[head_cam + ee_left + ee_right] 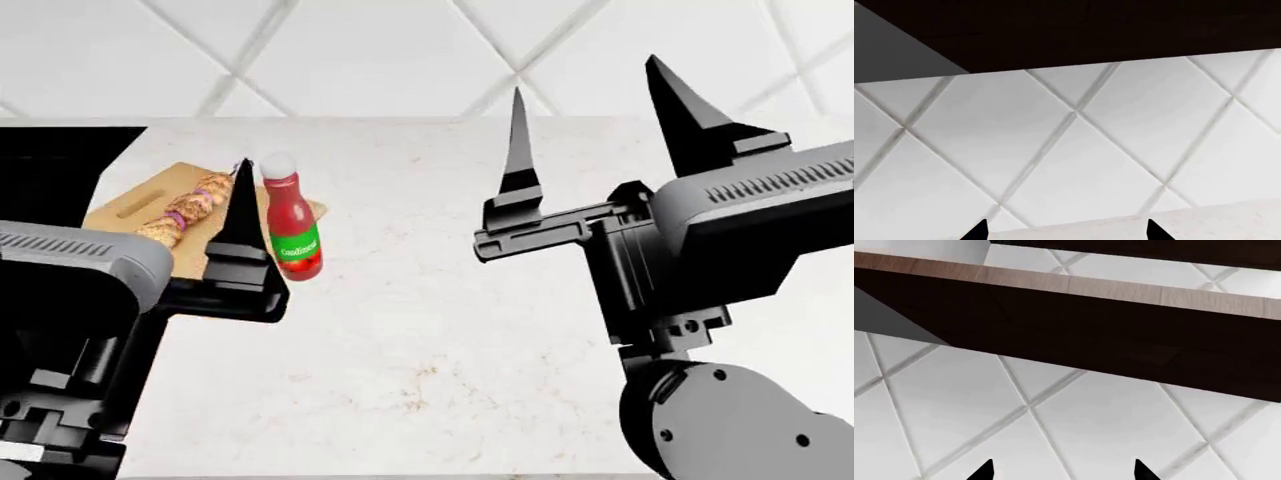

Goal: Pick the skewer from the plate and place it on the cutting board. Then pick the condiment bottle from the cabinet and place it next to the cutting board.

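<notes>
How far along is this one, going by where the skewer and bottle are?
Both steps look done. The skewer lies on the cutting board, and the condiment bottle stands upright at the board's edge. Nothing is in hand: the left claw and right claw are open, raised, and empty. Nothing visibly remains.

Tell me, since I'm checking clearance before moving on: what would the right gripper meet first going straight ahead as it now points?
Probably the white diamond-tiled wall, below the dark wooden cabinet. The open right gripper frames only tiles, though depth is unclear.
</notes>
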Motion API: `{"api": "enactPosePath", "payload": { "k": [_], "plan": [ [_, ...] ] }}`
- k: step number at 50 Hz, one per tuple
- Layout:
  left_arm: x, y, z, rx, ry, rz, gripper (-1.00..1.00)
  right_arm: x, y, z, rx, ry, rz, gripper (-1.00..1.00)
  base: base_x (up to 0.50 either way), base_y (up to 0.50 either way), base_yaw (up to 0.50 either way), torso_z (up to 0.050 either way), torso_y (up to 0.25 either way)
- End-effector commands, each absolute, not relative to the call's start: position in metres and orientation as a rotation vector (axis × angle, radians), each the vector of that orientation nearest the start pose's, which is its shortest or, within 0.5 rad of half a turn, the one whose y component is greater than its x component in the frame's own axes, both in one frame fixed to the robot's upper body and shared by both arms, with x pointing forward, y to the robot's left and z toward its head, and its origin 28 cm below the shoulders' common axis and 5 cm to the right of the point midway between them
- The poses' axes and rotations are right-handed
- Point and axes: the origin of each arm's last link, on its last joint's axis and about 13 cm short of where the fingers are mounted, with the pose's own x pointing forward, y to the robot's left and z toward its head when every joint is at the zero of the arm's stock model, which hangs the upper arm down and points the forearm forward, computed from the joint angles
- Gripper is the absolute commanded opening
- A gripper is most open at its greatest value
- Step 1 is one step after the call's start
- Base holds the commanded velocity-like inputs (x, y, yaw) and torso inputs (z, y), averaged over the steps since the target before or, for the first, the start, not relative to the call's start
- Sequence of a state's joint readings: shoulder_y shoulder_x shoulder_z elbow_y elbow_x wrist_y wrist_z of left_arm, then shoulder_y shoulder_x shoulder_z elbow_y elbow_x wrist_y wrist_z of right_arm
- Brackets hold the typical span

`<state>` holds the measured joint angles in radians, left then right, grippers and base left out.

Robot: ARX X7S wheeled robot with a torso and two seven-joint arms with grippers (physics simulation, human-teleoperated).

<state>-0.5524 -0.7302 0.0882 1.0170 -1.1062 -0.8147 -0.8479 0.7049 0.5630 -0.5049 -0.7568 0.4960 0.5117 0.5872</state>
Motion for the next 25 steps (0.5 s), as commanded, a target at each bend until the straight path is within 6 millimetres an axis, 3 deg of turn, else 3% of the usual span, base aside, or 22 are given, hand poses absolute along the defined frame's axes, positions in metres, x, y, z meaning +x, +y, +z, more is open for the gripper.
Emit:
{"api": "enactPosePath", "payload": {
  "k": [1,11,25],
  "plan": [
    [0.16,0.22,0.226,0.067,-0.425,-0.089,1.0,0.22,-0.078,0.232,-0.154,-0.693,0.171,1.0,0.0,0.0,0.0,0.0,0.0],
    [0.164,0.216,0.21,0.063,-0.411,-0.106,1.0,0.218,-0.078,0.219,-0.139,-0.715,0.186,1.0,0.0,0.0,0.0,0.0,0.0],
    [0.173,0.211,0.205,0.055,-0.479,-0.081,1.0,0.216,-0.078,0.213,-0.139,-0.743,0.18,1.0,0.0,0.0,0.0,0.0,0.0]
  ]
}}
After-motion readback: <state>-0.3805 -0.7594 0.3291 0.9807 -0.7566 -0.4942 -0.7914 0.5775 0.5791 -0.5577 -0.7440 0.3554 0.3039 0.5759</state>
